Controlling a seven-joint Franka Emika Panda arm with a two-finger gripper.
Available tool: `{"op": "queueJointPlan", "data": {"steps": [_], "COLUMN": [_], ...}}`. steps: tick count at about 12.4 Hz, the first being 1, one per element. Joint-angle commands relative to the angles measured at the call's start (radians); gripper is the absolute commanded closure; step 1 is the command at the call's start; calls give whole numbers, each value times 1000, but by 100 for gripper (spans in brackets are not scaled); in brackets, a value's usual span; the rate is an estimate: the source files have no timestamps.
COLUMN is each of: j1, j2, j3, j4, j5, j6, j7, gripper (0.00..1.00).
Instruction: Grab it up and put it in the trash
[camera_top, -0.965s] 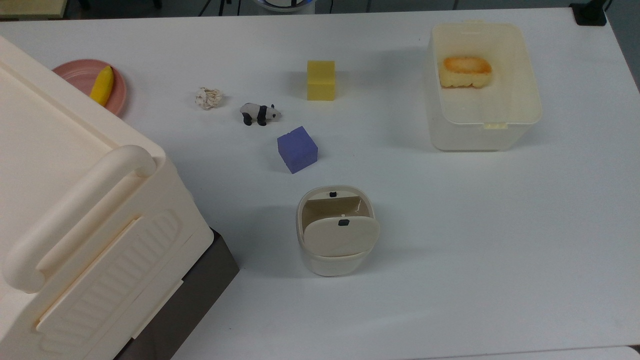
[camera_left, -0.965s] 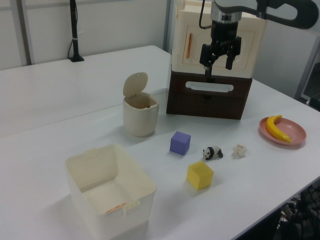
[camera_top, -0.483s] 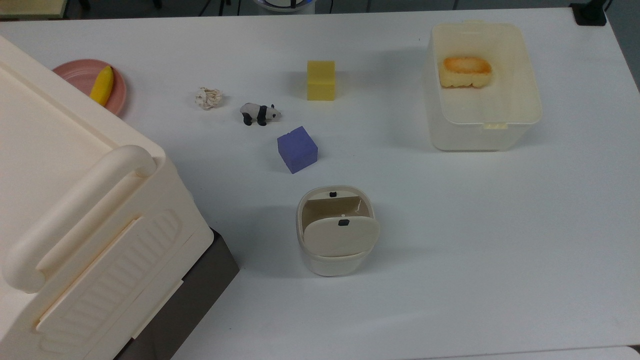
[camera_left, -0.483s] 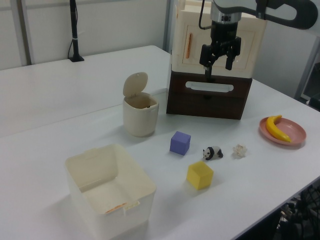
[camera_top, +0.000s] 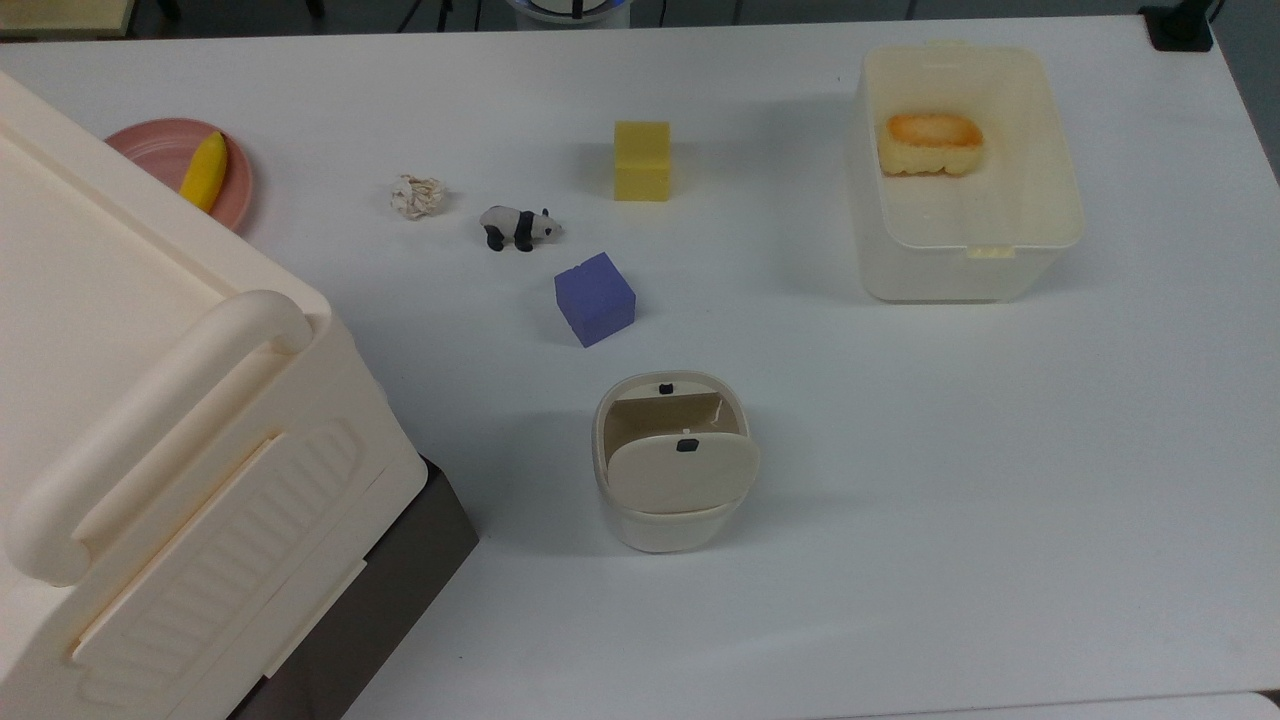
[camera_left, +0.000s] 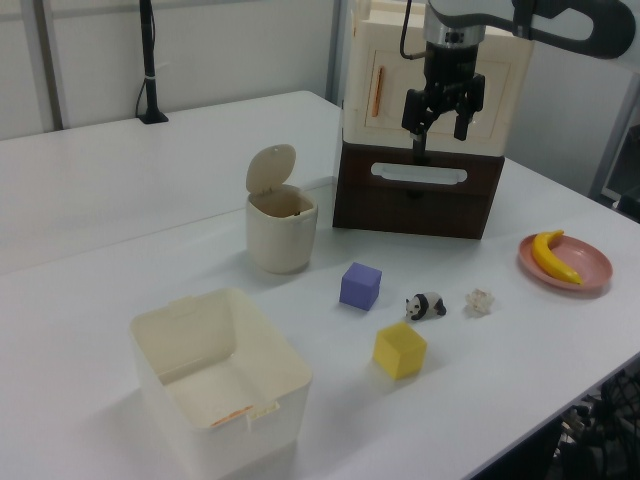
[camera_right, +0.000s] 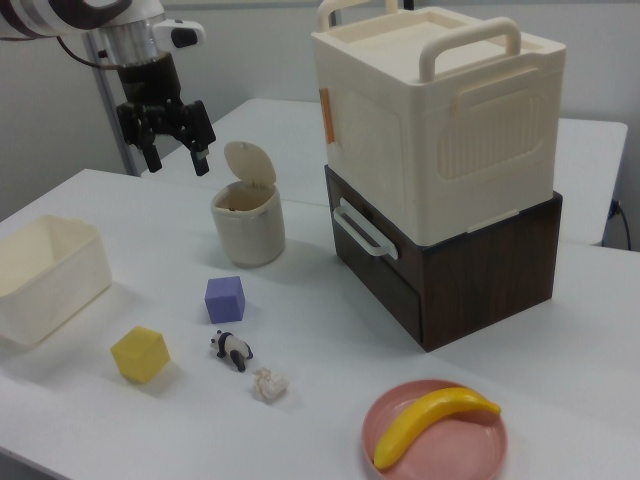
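The crumpled off-white paper ball (camera_top: 417, 196) (camera_left: 480, 301) (camera_right: 269, 384) lies on the white table, just beside the toy panda (camera_top: 518, 227) (camera_left: 426, 305) (camera_right: 232, 348). The cream trash bin (camera_top: 672, 462) (camera_left: 280, 214) (camera_right: 247, 206) stands upright with its flap lid tipped up, showing the inside. My gripper (camera_left: 442, 122) (camera_right: 176, 146) hangs high in the air, open and holding nothing, well above the table and far from the paper ball.
A purple cube (camera_top: 594, 298) and a yellow cube (camera_top: 641, 160) sit near the panda. A translucent tub (camera_top: 1066, 228) holds a bread piece (camera_top: 931, 142). A pink plate (camera_top: 160, 150) carries a banana (camera_top: 204, 171). A big cream box (camera_right: 440, 120) sits on a dark brown drawer unit (camera_right: 470, 270).
The gripper has shifted very slightly to the left view's right. Nothing on the table has moved.
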Motion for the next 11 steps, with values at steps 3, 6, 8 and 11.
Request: {"op": "queueJointPlan", "data": {"steps": [3, 6, 8, 11], "j1": [-10, -10, -10, -9], "j2": [-15, -20, -20, -18], "j3": [-4, -4, -4, -2], "j4": [-28, -40, -40, -40], "j5": [-20, -20, -20, -21], "j6": [34, 34, 34, 34], "j7": [-5, -5, -5, -5], "gripper": [0, 0, 0, 0]}}
